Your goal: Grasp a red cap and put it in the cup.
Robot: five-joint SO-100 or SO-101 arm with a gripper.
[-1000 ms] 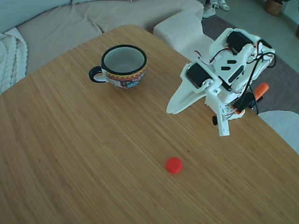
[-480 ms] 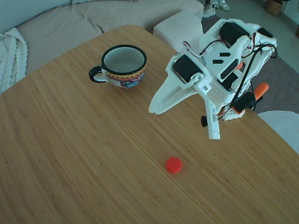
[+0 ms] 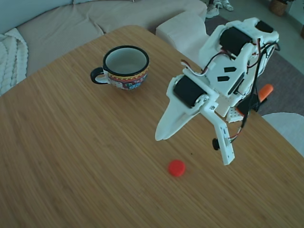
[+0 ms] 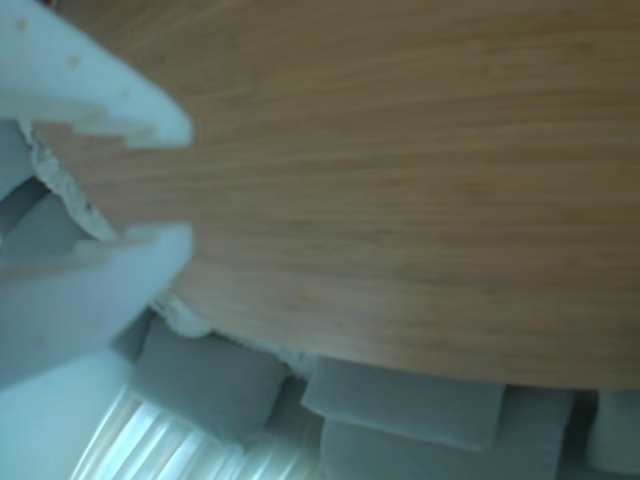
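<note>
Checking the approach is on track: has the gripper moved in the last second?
Yes. In the fixed view the gripper has swung down and leftward, away from the cup, closing on the red cap, which has not moved.

Living room: sofa (image 3: 95, 19), wooden table (image 3: 71, 156)

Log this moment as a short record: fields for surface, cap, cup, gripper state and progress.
surface: wooden table, sofa behind it
cap: the red cap lies on the table, nothing touching it
cup: the cup stands upright at the far side, handle toward the left of the fixed view, nothing seen inside
gripper: the gripper is open and empty, above the table, the cap not yet between its tips
other view: two white fingers and bare wood, no cap
progress: cap not yet grasped
</note>
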